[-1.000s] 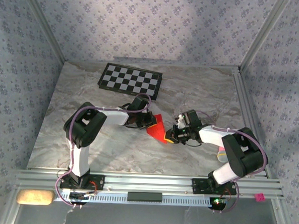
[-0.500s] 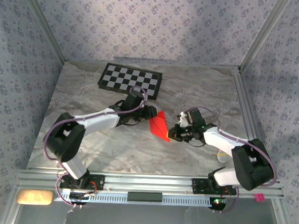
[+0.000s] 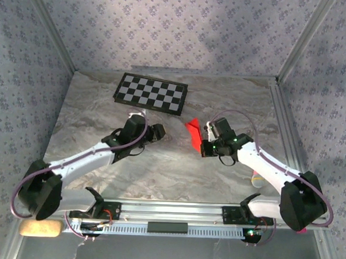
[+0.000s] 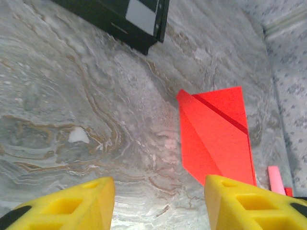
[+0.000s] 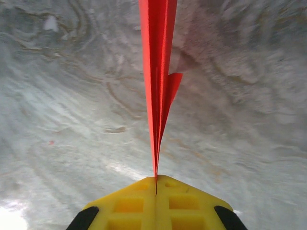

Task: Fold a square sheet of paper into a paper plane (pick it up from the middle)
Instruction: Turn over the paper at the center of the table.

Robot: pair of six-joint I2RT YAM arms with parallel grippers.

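Note:
The square sheet of paper [image 3: 192,133], bright red, is folded into a flat pointed shape. It stands on edge above the marble table [image 3: 160,169]. My right gripper [image 3: 205,146] is shut on its near end. In the right wrist view the red paper [image 5: 157,72] runs straight out from the closed yellow pads [image 5: 182,203] of the right gripper [image 5: 156,181] as a thin stack of layers. My left gripper [image 3: 159,132] is to the left of the paper, apart from it. In the left wrist view the left gripper [image 4: 159,191] is open with bare table between its fingers, and the paper [image 4: 216,139] lies ahead to the right.
A black-and-white checkerboard [image 3: 151,93] lies at the back left of the table, and its corner [image 4: 129,17] shows in the left wrist view. A small pink object [image 4: 277,178] sits near the right arm. Metal rails run along the right edge [image 3: 282,128] and the front edge [image 3: 169,209].
My left gripper has opened, let go of the red paper and drawn back to the left. My right gripper has carried the paper up and toward the back, turning it more upright.

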